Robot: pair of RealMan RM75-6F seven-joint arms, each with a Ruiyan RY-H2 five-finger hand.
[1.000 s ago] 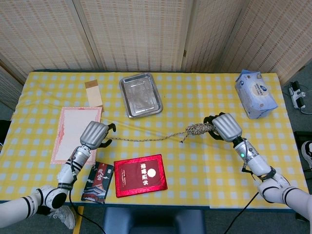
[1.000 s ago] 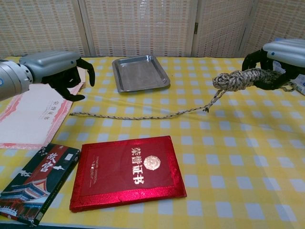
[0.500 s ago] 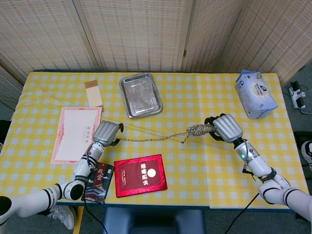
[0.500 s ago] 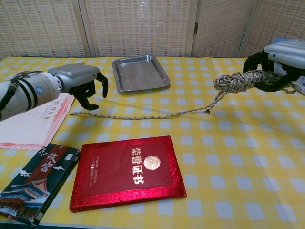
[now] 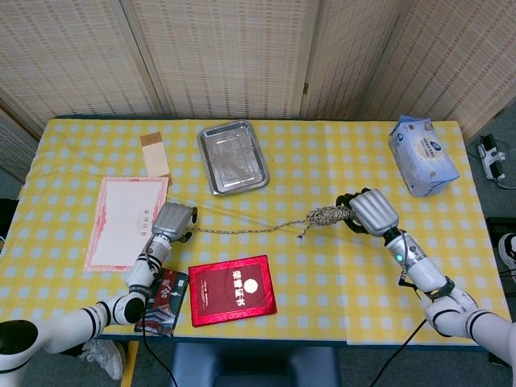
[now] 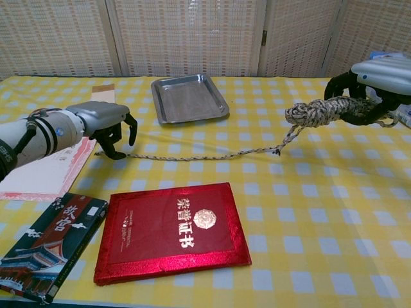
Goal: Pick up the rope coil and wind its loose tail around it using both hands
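Fingers of our right hand hold the rope coil lifted at right; left hand, fingers apart, reaches the loose tail, winding not begun.

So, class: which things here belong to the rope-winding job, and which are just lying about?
Job:
rope coil
loose tail
left hand
right hand

Lying about:
steel tray
red book
certificate sheet
wipes pack
dark booklet

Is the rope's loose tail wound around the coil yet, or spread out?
Spread out. The loose tail trails across the table from the coil in the right hand toward the left hand.
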